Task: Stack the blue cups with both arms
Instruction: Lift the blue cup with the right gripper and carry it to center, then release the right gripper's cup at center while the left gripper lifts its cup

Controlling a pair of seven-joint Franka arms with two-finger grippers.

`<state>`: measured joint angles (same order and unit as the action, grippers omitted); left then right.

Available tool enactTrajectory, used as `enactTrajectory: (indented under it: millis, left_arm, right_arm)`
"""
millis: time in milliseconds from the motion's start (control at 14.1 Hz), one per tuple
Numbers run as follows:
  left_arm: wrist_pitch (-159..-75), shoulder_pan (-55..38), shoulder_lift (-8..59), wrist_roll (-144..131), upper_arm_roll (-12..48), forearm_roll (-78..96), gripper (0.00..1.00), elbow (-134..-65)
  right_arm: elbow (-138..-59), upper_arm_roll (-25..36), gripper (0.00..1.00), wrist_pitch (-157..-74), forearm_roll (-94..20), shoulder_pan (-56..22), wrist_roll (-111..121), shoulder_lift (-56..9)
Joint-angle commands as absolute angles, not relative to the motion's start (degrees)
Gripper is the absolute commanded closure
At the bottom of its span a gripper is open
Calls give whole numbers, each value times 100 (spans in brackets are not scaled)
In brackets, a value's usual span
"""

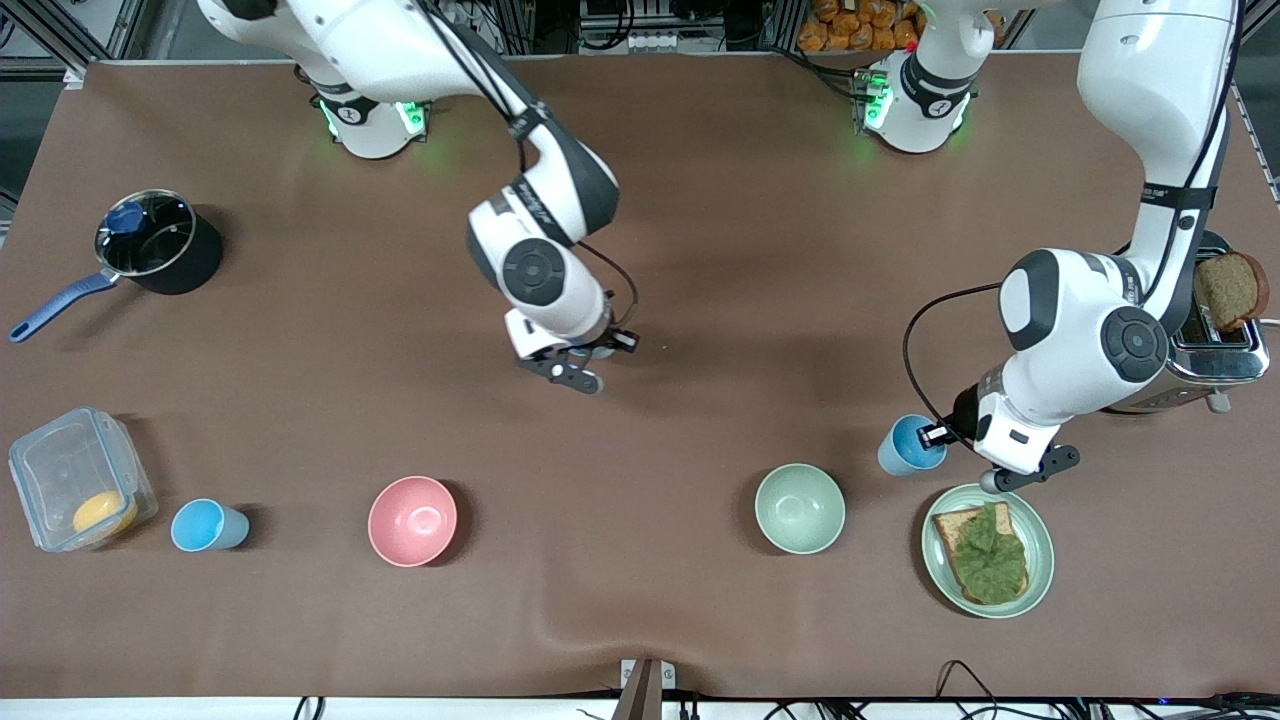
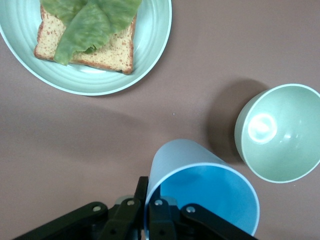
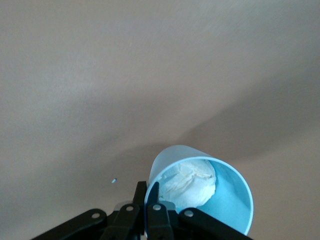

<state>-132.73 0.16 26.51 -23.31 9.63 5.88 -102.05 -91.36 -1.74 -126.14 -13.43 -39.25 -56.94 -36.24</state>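
Note:
My left gripper [image 1: 942,438] is shut on the rim of a light-blue cup [image 1: 908,445], held tilted over the table between the pale green bowl and the plate. In the left wrist view the fingers [image 2: 142,192] pinch this cup's [image 2: 200,200] wall, and it is empty. My right gripper [image 1: 575,372] hangs over the middle of the table. In the right wrist view it [image 3: 151,197] is shut on the rim of a second blue cup [image 3: 220,210] with a crumpled white wad inside. A third blue cup [image 1: 208,525] stands on the table beside the clear container.
A pink bowl [image 1: 412,520] and a pale green bowl [image 1: 800,508] [image 2: 280,132] sit near the front. A green plate [image 1: 1040,530] [image 2: 150,55] holds toast with lettuce. A toaster [image 1: 1220,345] with bread, a dark pot [image 1: 160,245] and a clear container [image 1: 75,480] stand at the table's ends.

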Motion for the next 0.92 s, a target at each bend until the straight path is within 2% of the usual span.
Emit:
enactTrajectory:
  millis: [0,71,142,426,639,852]
  left_arm:
    - [-13245,9,2637,-2391,984,703,100,-10178]
    - [-13245,9,2637,-2391,976,703,100,-10178]
    - [-13245,9,2637,-2399,976,703,100,-10178]
    - [-13245,0,2637,-2399,976,712,100,-10178]
    - [-13245,0,2637,-2399,984,712,100,-10178]
    - [-13245,9,2619,-2408,984,712,100,-10178]
  right_arm:
    - [-9044,-97,100,-12779,-1459,-4096,-5889,-3753]
    - [-9044,-97,77,-12823,-1485,-4096,-5932,-3779]
    - [-9044,-97,1,-12849,-1485,-4113,-5976,-3788]
    - [-9018,-88,0,-12727,-1477,-4017,-5924,-3639]
    - [-8694,-79,0,-11764,-1450,-3588,-5723,-3262]
    - [-8429,-62,0,-10691,-1424,-2982,-4549,-2850]
